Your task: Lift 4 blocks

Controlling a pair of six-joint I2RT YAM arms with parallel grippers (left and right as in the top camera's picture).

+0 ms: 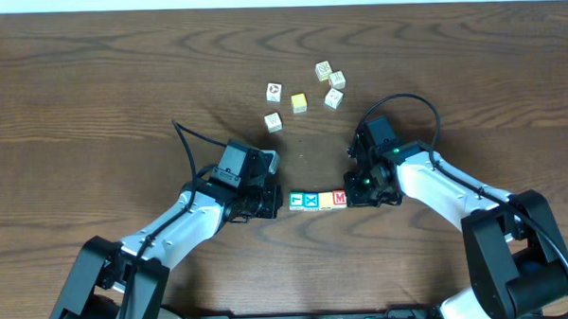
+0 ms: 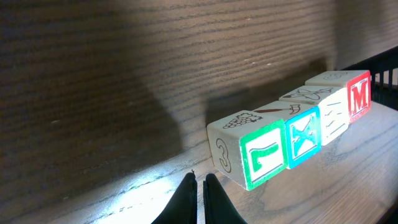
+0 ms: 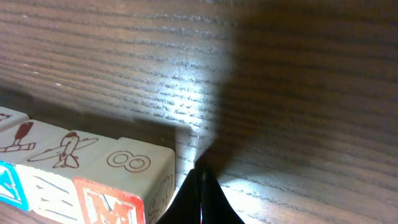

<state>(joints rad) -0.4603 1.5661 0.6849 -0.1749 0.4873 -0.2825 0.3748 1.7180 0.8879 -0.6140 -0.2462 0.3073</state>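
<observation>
Four blocks lie in a tight row on the wooden table: green-faced block (image 1: 297,200) (image 2: 266,155), blue X block (image 1: 311,200) (image 2: 303,138), yellow block (image 1: 325,200) (image 2: 333,115) and red M block (image 1: 339,198) (image 2: 359,94) (image 3: 109,202). My left gripper (image 1: 274,200) (image 2: 200,180) is shut on nothing, its tips just short of the green block's end face. At the other end of the row, my right gripper (image 1: 353,197) (image 3: 202,174) is also shut and empty, close beside the red block's end. I cannot tell whether either tip touches a block.
Several cream-faced cubes (image 1: 274,90) and a paler yellow cube (image 1: 299,102) are scattered on the table behind the row. Both arms reach in from the near edge, one on each side of the row.
</observation>
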